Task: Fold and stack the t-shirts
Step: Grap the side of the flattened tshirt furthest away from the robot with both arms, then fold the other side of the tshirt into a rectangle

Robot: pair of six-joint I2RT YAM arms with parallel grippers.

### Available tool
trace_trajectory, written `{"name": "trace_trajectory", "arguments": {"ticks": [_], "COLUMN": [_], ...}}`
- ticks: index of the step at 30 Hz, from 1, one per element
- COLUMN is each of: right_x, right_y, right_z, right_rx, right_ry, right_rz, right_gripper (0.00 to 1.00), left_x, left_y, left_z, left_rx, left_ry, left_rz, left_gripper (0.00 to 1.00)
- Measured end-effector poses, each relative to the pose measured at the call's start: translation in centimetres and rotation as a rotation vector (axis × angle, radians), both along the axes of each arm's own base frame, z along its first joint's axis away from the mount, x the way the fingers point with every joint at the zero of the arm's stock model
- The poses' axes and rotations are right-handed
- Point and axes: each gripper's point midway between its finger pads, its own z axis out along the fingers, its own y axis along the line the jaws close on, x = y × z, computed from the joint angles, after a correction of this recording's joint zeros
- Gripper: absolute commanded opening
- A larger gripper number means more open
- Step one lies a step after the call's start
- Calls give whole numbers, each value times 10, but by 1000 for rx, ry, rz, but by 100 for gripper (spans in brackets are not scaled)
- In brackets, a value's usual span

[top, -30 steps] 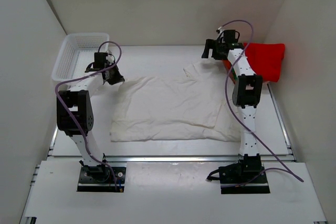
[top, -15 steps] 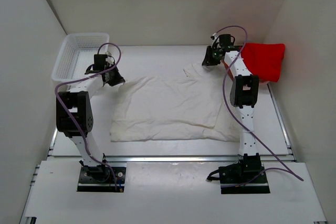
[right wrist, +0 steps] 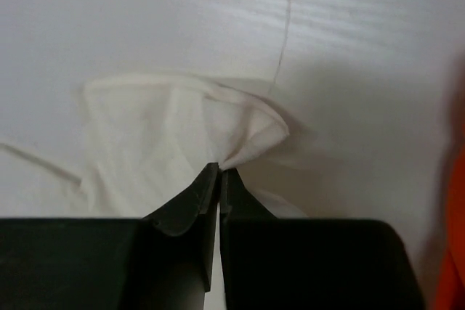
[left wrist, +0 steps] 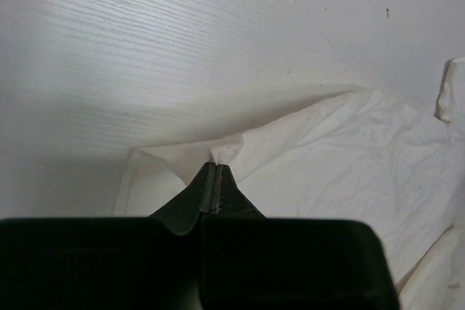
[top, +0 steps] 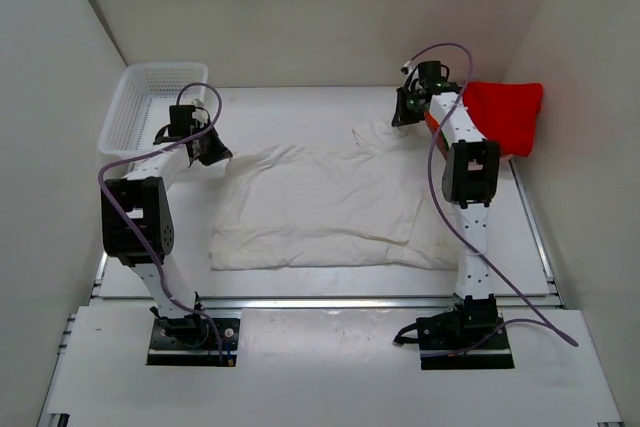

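Observation:
A large white t-shirt (top: 320, 205) lies spread over the middle of the table. My left gripper (top: 212, 150) is shut on its far left corner, where the cloth (left wrist: 327, 157) bunches at the fingertips. At the far right corner my right gripper (top: 402, 119) is shut on a pinched fold of the same white shirt (right wrist: 182, 128). A red t-shirt (top: 505, 112) lies heaped at the far right, with a sliver of orange (top: 432, 123) beside the right arm.
A white mesh basket (top: 145, 102) stands at the far left corner. Side walls close in the table on both sides, and a metal rail (top: 330, 300) runs along its near edge.
My right gripper came down onto the shirt's far right corner and closed on it. My left gripper kept its hold and shifted slightly left.

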Motion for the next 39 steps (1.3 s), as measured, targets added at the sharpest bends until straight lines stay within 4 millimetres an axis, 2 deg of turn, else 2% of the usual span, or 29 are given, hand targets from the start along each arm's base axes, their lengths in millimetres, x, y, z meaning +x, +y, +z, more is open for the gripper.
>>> {"name": "trace_trajectory", "arguments": {"ticks": [4,5,7,9,11,13,18,20,23,28,35,39], "right_x": [-42,-60,-90,-127,-159,-186,-239,-259,-279,-303,-339,-359], "right_y": [-15,-18,-22,-27,-30,-32,-43,-51,-59,-58,-52,-39], "right_z": [47,65,96,119,129,129,97,88,90,95,68,55], "right_rx": [-60,-71,-81,-78,-75,-73,-64,-60,-51,-33,-8,-2], "right_ry": [-8,-19,-68,-114,-138,-143,-85,-57,-74,-120,-67,-38], "right_rz": [0,-1,-6,-12,-15,-19,-43,-66,-90,-105,-114,-93], "right_gripper": [0,0,0,0,0,0,0,0,0,0,1,0], "left_x": [-4,-7,-18,-34,-51,-69,-113,-124,-136,-148,-154,-154], "left_y": [6,6,5,5,4,3,4,5,7,10,20,22], "left_z": [3,2,-1,-5,-9,-14,-26,-27,-25,-21,-19,-22], "left_rx": [1,2,4,8,9,11,19,24,34,47,73,78], "left_ry": [1,2,13,28,46,61,106,109,105,90,93,101], "left_rz": [12,11,7,2,-1,-3,-3,-2,2,14,42,51], "left_gripper": [0,0,0,0,0,0,0,0,0,0,0,0]}}
